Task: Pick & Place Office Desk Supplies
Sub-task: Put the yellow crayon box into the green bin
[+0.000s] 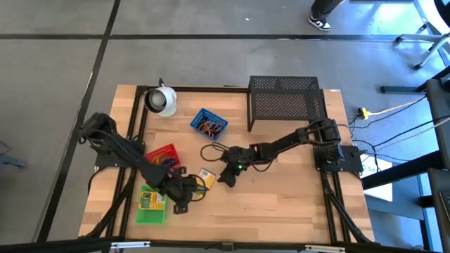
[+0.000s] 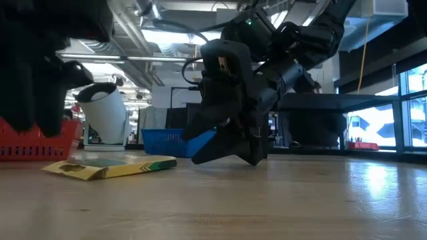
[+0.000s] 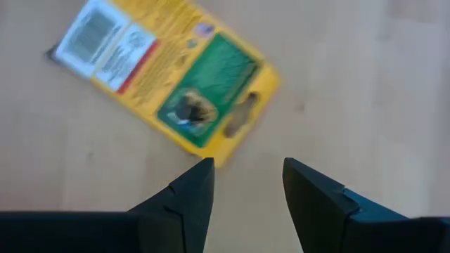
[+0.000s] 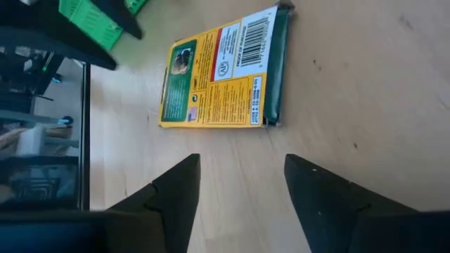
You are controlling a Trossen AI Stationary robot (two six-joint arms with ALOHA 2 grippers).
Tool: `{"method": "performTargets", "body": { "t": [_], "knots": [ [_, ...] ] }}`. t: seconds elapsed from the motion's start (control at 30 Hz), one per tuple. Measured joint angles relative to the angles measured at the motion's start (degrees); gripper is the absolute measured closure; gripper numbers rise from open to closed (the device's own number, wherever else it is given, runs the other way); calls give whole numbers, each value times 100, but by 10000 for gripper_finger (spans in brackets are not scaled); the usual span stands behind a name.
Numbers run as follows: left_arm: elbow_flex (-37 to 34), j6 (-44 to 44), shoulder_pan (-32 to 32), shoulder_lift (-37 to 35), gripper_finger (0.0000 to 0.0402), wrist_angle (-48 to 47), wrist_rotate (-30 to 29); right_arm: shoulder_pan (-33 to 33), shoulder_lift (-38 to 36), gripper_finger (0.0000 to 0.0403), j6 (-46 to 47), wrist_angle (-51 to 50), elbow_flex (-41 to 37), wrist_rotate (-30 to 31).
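Observation:
A flat yellow-green box (image 1: 205, 176) lies on its broad face on the wooden table between my two grippers; it also shows in the left wrist view (image 3: 169, 77), the right wrist view (image 4: 225, 70) and the low view (image 2: 110, 167). My left gripper (image 3: 246, 169) is open and empty just near-left of the box (image 1: 193, 191). My right gripper (image 4: 242, 165) is open and empty just right of the box (image 1: 226, 179), tips low over the table (image 2: 233, 150). A second box lies in the green tray (image 1: 151, 205). The red tray (image 1: 163, 154) and the blue tray (image 1: 209, 124) hold coloured loops.
A black wire-mesh rack (image 1: 285, 102) stands at the far right. A white round object (image 1: 162, 100) sits at the far left. A dark cable loops in the air at the right arm's wrist. Bare wood lies along the near edge (image 1: 267, 211).

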Motion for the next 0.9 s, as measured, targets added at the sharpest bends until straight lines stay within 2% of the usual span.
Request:
{"method": "performTargets", "body": {
  "t": [0.1, 0.27, 0.47, 0.67, 0.9],
  "knots": [
    [0, -213, -10, 267, 234, -42, -69, -6, -2, 168, 137, 11, 2, 69],
    [19, -395, 95, 750, 217, 144, 240, -4, -7, 137, 132, 11, 4, 216],
    [24, -924, 327, 866, 199, 467, 391, 7, -9, 133, 67, 13, 7, 696],
    [2, -1185, 654, 869, 202, 997, 735, 76, -9, 133, 71, 13, 11, 713],
    [-148, -2570, 1021, 879, 210, 1336, 837, 324, -11, 133, 76, 11, 11, 921]
  ]
}}
